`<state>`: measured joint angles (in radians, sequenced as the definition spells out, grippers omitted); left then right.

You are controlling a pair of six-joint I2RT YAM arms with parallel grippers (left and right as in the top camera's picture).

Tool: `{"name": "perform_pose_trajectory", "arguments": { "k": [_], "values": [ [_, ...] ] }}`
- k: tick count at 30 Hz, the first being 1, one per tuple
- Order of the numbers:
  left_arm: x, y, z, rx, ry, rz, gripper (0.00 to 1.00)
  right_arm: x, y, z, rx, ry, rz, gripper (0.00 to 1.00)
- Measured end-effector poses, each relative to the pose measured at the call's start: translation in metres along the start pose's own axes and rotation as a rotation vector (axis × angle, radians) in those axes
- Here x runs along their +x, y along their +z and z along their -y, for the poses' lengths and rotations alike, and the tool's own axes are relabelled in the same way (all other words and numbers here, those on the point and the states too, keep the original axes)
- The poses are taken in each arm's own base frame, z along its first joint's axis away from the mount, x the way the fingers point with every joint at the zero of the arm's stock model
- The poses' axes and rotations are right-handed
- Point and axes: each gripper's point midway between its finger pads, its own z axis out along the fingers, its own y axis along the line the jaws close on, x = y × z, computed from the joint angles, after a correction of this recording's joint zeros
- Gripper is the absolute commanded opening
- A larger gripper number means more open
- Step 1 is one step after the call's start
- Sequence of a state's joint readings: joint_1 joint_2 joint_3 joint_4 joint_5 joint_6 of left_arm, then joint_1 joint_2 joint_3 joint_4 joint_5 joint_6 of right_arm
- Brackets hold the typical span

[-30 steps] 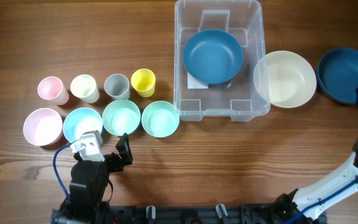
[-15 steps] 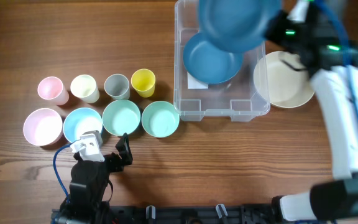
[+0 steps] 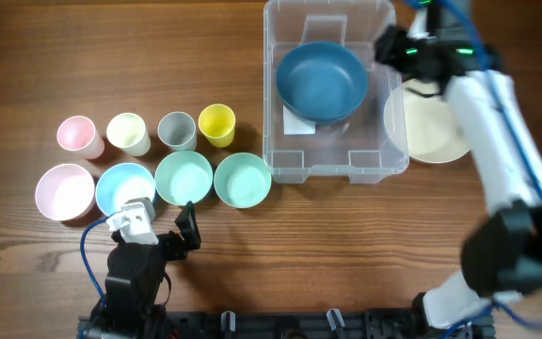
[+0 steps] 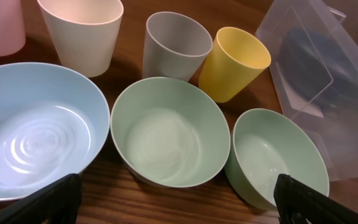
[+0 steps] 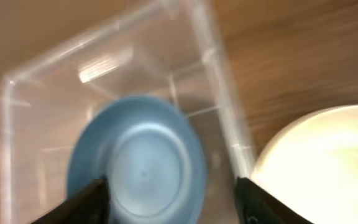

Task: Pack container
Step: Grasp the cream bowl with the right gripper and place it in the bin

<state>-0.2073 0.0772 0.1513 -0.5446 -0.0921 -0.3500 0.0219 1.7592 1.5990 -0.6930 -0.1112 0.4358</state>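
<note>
The container (image 3: 333,169), a clear plastic tub, stands at the back of the table. A dark blue bowl (image 3: 322,80) lies inside it. My right gripper (image 3: 395,47) hovers over the tub's right rim, open and holding nothing. In the right wrist view its fingers (image 5: 82,202) frame the blue bowl (image 5: 138,168) from above, inside the container (image 5: 42,93). My left gripper (image 3: 158,224) rests open at the front left, facing two green bowls (image 4: 169,130). Nothing sits between its fingers (image 4: 48,202).
A cream bowl (image 3: 433,127) lies right of the tub, partly under my right arm. Pink (image 3: 76,135), cream (image 3: 128,133), grey (image 3: 176,130) and yellow (image 3: 216,123) cups stand at the left. Before them sit pink (image 3: 64,190), light blue (image 3: 123,184) and green (image 3: 243,179) bowls.
My right arm swung in from the far right carrying a dark blue bowl over the tub. Its jaws opened, and the bowl now lies in the tub. The left arm stayed still.
</note>
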Motion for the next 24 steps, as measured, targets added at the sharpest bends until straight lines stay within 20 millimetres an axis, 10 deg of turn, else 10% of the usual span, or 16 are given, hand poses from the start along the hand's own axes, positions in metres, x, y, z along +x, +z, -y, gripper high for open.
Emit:
{"name": "perform_pose_trajectory", "arguments": {
  "k": [4, 7, 10, 15, 21, 24],
  "values": [
    [0.0, 0.0, 0.0, 0.0, 0.0, 0.0, 1.0, -0.029, -0.074, 0.116, 0.209, 0.199, 0.06, 0.85],
    [0.0, 0.0, 0.0, 0.0, 0.0, 0.0, 1.0, -0.013, -0.069, 0.207, 0.363, 0.317, -0.027, 0.89],
    [0.0, 0.0, 0.0, 0.0, 0.0, 0.0, 1.0, 0.036, -0.033, 0.249, 0.389, 0.357, -0.263, 0.82],
    [0.0, 0.0, 0.0, 0.0, 0.0, 0.0, 1.0, 0.092, 0.019, 0.251, 0.318, 0.369, -0.484, 0.72],
    [0.0, 0.0, 0.0, 0.0, 0.0, 0.0, 1.0, 0.126, 0.045, 0.256, 0.303, 0.389, -0.493, 0.11],
    [0.0, 0.0, 0.0, 0.0, 0.0, 0.0, 1.0, 0.126, 0.046, 0.256, 0.303, 0.415, -0.487, 0.04]
  ]
}}
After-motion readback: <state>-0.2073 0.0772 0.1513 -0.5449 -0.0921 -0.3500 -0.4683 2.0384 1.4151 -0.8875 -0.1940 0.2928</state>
